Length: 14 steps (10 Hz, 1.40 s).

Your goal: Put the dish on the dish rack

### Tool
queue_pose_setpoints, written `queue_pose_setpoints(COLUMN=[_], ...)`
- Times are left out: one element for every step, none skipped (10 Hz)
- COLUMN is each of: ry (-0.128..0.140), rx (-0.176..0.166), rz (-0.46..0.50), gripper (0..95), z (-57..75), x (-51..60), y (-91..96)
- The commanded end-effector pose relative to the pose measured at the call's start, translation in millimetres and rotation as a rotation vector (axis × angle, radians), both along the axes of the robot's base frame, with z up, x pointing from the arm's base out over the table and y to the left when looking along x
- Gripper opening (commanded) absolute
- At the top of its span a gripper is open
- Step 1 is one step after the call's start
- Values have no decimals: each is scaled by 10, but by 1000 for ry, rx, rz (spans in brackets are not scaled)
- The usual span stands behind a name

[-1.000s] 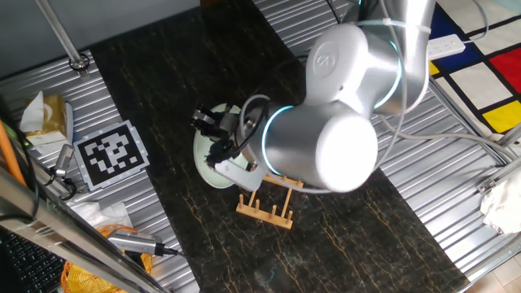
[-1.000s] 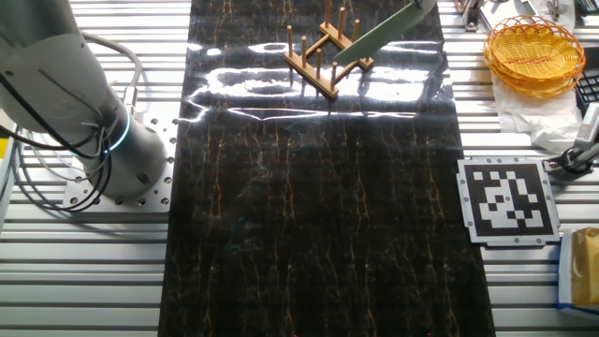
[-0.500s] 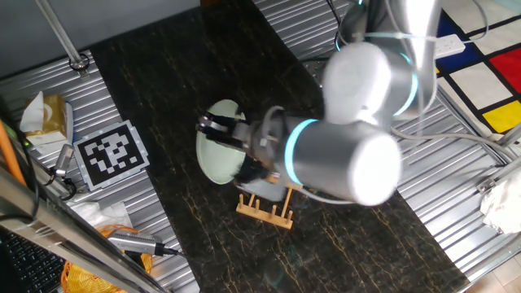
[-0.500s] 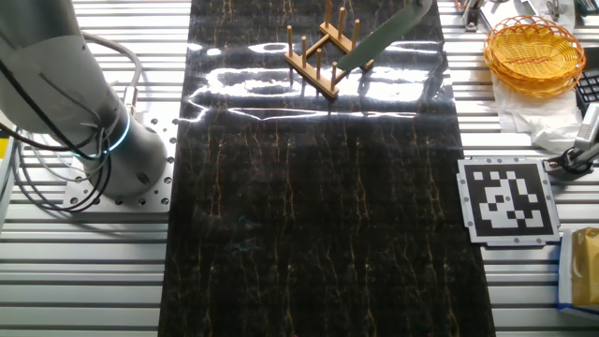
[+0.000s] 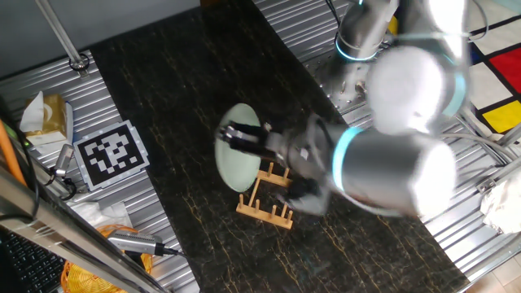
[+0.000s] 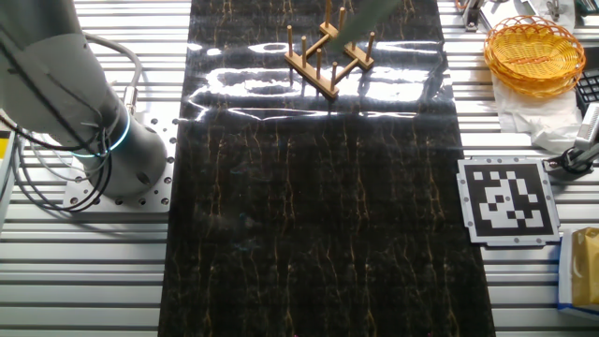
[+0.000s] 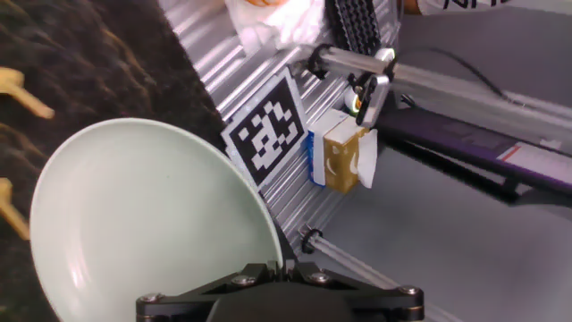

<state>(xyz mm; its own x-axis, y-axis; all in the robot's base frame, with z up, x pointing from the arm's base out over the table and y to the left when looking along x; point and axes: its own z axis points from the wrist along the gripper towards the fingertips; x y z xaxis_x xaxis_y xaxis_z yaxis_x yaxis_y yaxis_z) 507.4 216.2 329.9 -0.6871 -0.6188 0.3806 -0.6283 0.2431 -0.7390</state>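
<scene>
The pale mint-green dish is held on edge in the air, just above and left of the light-wood dish rack. My gripper is shut on the dish's rim. In the hand view the dish fills the lower left, with my gripper clamped on its edge at the bottom. In the other fixed view the rack stands at the far end of the mat, and only the dish's lower edge shows at the top.
A black-and-white marker tag lies left of the mat. A tissue box sits further left. A yellow wire basket and white cloth stand beside the mat. The arm's base is on the grooved metal table.
The arm has swung right and the dish has moved with it, from left of the rack to over its left end. It has risen and tipped more upright.
</scene>
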Motion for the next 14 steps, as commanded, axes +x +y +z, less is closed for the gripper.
queue_pose_setpoints(ry=[6,-1,-10,-18,-23,-25,-32,-44,-58,-68,-76,-81,-86,-77], rx=[27,18,18,21,20,4,5,9,1,-3,-1,-3,-6,-7], rz=[-114,-117,-116,-110,-104,-105,-95,-74,-53,-40,-25,-19,-19,-12], gripper=[0,0,0,0,0,0,0,0,0,0,0,0,0,0], z=[10,-17,-53,-78,-80,-81,-81,-81,-81,-81,-81,-81,-81,-81], x=[-119,-166,-204,-233,-238,-233,-233,-233,-233,-233,-233,-233,-233,-233], y=[109,132,126,103,99,97,97,97,97,97,97,97,97,97])
